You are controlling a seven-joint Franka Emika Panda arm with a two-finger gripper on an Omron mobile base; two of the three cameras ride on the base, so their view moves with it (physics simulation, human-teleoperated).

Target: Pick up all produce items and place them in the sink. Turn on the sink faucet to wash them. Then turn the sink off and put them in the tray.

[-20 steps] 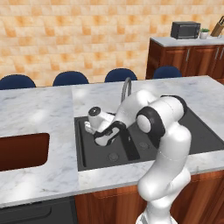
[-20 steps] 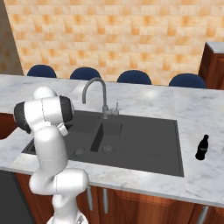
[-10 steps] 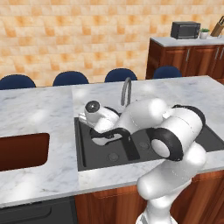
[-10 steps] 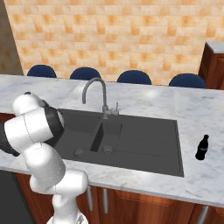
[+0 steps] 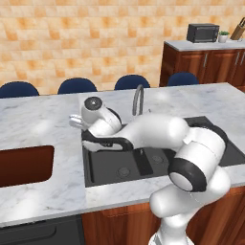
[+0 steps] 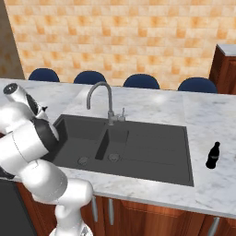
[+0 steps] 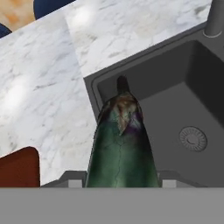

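The produce item (image 7: 122, 140), a dark green elongated vegetable with a purplish, paler tip, sits between the jaws of my gripper (image 7: 122, 178), which is shut on it. It hangs over the far-left corner of the black sink (image 7: 175, 100), close to the marble counter. In the left base view my gripper (image 5: 75, 122) is at the left rim of the sink (image 5: 143, 160). The sink faucet (image 5: 138, 99) arches behind the basin, and no water shows. The red-brown tray (image 5: 24, 165) is sunk into the counter further left, and its corner (image 7: 17, 168) shows in the hand view.
A round drain (image 7: 192, 138) lies in the basin. On the counter right of the sink stands a small black bottle (image 6: 212, 156). Blue chairs (image 5: 76, 85) line the counter's far side. A microwave (image 5: 203, 32) sits on the back cabinet.
My arm has lifted out of the sink basin and swung left, carrying the vegetable up to the sink's left rim. The jaws have kept their grip.
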